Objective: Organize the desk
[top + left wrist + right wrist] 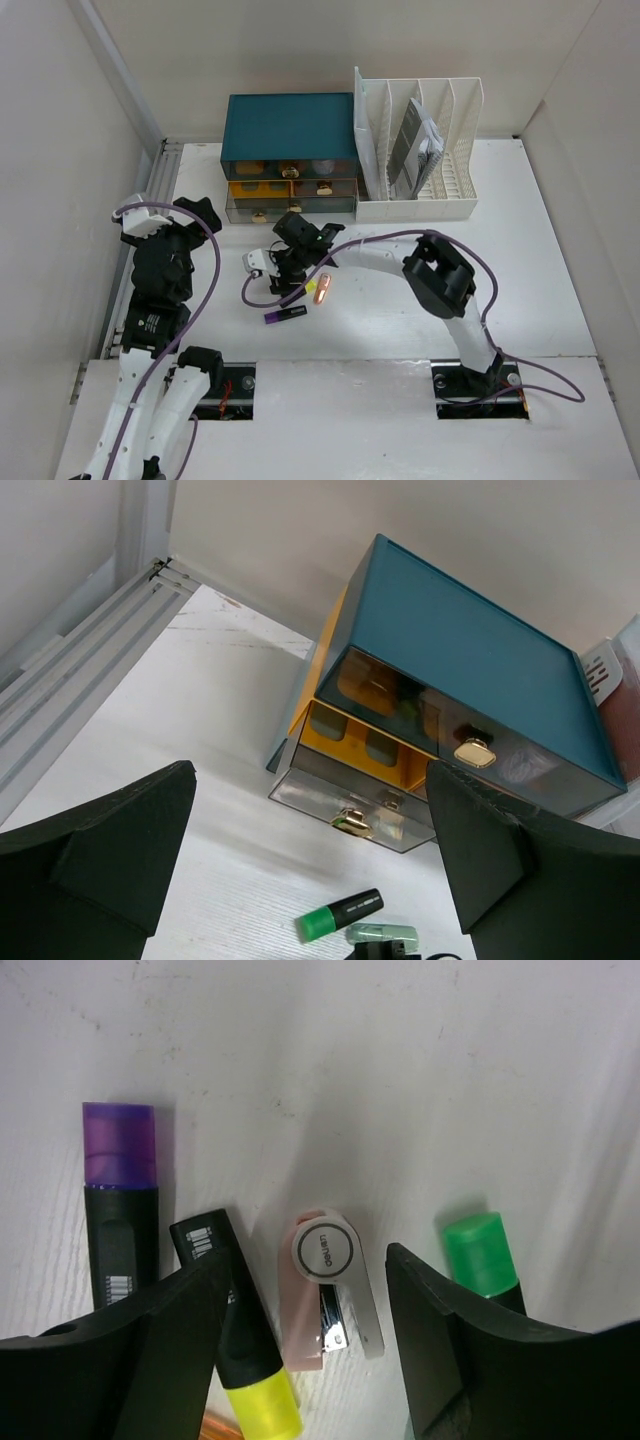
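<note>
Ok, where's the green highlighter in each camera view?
Top external: not made out, likely under the right gripper.
Left wrist: green highlighter at bottom centre, below the teal drawer box.
Right wrist: green highlighter at the right, beside a finger.
Shared landmark: the white desk.

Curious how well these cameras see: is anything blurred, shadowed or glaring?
Top external: even light, only the orange item glares. Left wrist: teal drawer box sharp, its brass knob glinting. Right wrist: soft shadow across the desk, flash drive sharp, right hand a dark silhouette.
</note>
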`<action>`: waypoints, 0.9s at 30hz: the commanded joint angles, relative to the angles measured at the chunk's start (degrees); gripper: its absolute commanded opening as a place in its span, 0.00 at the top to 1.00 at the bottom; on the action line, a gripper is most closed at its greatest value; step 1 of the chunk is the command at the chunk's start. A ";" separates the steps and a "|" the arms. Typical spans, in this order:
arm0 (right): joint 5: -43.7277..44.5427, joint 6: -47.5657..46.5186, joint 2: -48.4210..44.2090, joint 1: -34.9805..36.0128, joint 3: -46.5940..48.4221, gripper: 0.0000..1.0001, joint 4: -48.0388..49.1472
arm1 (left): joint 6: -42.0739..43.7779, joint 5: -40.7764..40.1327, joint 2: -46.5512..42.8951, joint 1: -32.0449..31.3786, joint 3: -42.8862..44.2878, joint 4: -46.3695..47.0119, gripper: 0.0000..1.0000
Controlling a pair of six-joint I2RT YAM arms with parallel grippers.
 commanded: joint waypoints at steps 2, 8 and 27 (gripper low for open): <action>1.19 1.78 2.63 0.11 3.17 0.38 0.60 | -0.24 0.47 -0.75 0.08 -0.15 1.71 0.03; 2.34 2.83 3.16 0.11 1.96 0.51 1.83 | -0.24 0.47 -0.75 0.08 -0.15 1.71 0.03; 13.31 3.89 -9.67 0.11 11.96 0.79 -3.09 | -0.77 -0.06 -1.28 0.08 -0.68 1.71 0.03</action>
